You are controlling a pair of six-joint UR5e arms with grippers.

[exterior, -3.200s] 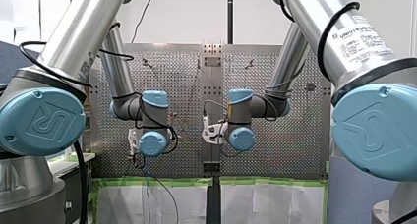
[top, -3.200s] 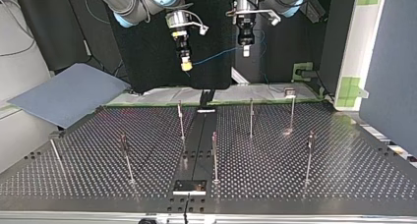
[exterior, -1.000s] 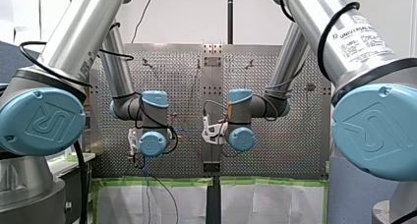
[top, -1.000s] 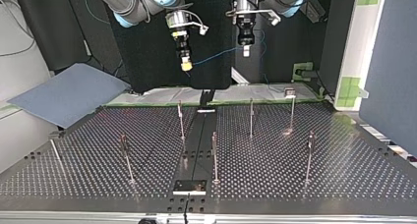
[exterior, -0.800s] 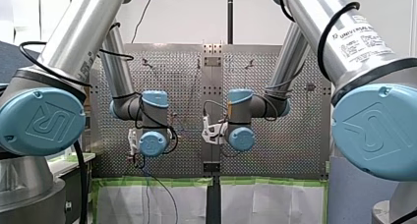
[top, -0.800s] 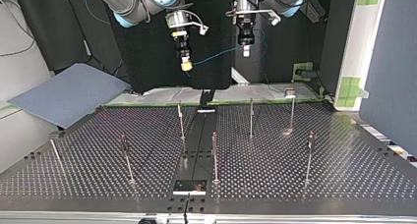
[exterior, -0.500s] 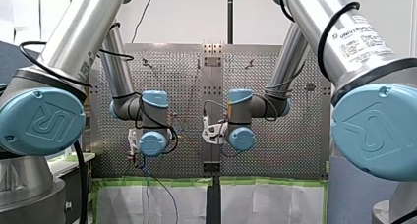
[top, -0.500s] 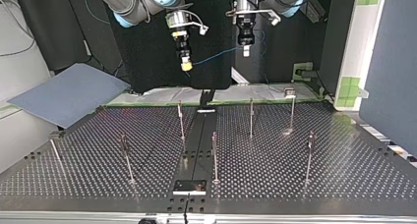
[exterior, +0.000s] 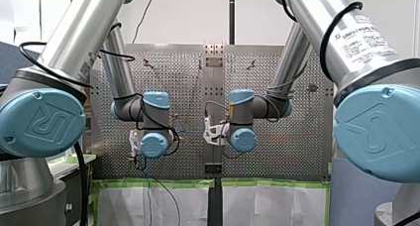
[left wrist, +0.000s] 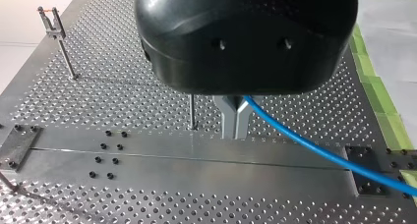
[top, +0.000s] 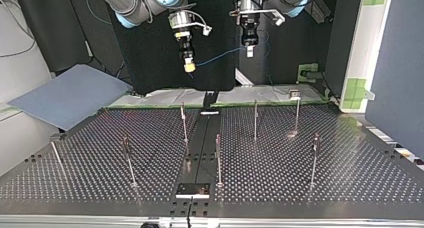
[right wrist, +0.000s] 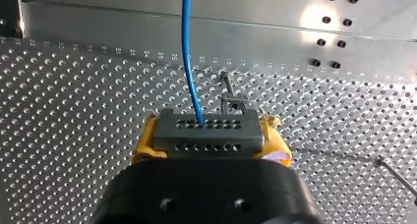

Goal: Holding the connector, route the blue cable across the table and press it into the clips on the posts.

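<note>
In the right wrist view my right gripper (right wrist: pixel 208 122) has its yellow pads (right wrist: pixel 145 135) shut on a grey connector block (right wrist: pixel 206 140) with rows of holes. The blue cable (right wrist: pixel 189 52) leaves the connector ahead of the gripper. In the top view that cable (top: pixel 220 55) spans the air from my right gripper (top: pixel 189 66) to my left gripper (top: pixel 249 51), both high above the table's far edge. My left gripper's metal fingers (left wrist: pixel 231 117) are shut on the blue cable (left wrist: pixel 319 153), which trails off beside them. Several thin posts (top: pixel 255 119) with clips stand on the perforated table (top: pixel 300 178).
A grey-blue sheet (top: pixel 70 95) lies off the table at the top view's left. Pale cloth with green tape (top: pixel 270 94) borders the far edge. A smooth metal strip (top: pixel 200 148) runs down the table's middle. A clip post (right wrist: pixel 231 98) stands below my right gripper.
</note>
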